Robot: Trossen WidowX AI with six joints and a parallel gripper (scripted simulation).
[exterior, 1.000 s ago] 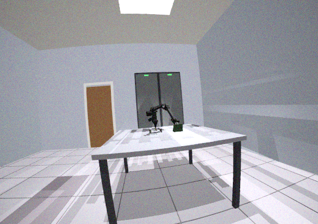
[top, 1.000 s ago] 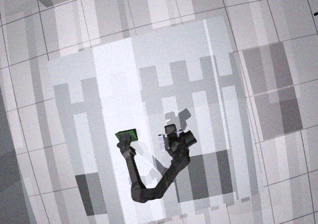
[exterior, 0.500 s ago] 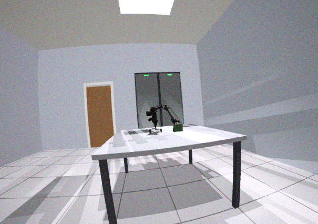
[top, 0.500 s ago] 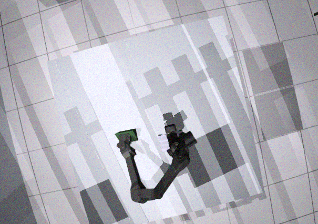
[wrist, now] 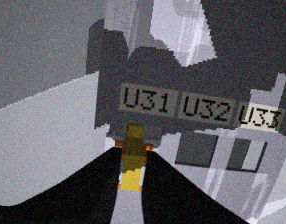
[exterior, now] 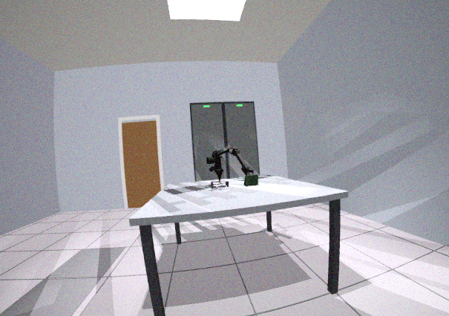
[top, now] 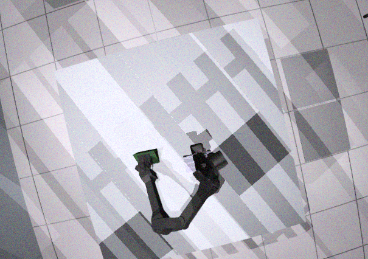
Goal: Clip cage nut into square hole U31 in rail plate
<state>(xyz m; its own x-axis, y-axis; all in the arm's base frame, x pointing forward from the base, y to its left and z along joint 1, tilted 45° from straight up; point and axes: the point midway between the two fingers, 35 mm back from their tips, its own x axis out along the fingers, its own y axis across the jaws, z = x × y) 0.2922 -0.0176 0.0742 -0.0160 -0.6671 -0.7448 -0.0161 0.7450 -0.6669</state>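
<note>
The cage nut (wrist: 131,179), yellow with small orange parts at its sides, is pinched between the dark fingertips in the wrist view. My gripper (wrist: 131,159) (exterior: 220,180) is shut on it and points down over the rail plate (wrist: 221,155) (exterior: 214,184). The U31 label (wrist: 146,99) shows just beyond the nut. The nut and fingertips cover the U31 hole, so I cannot tell whether the wings are in it or just above it. The square holes under U32 (wrist: 196,150) and U33 (wrist: 237,153) are in view. In the top view the arm hides the fingertips.
The plate stands slightly raised on the pale table (top: 83,91) (exterior: 269,195). The green block (top: 154,154) (exterior: 251,180) is at the arm's base, to the left of the plate in the top view. Hard-edged shadows and bright bands cross the table and plate.
</note>
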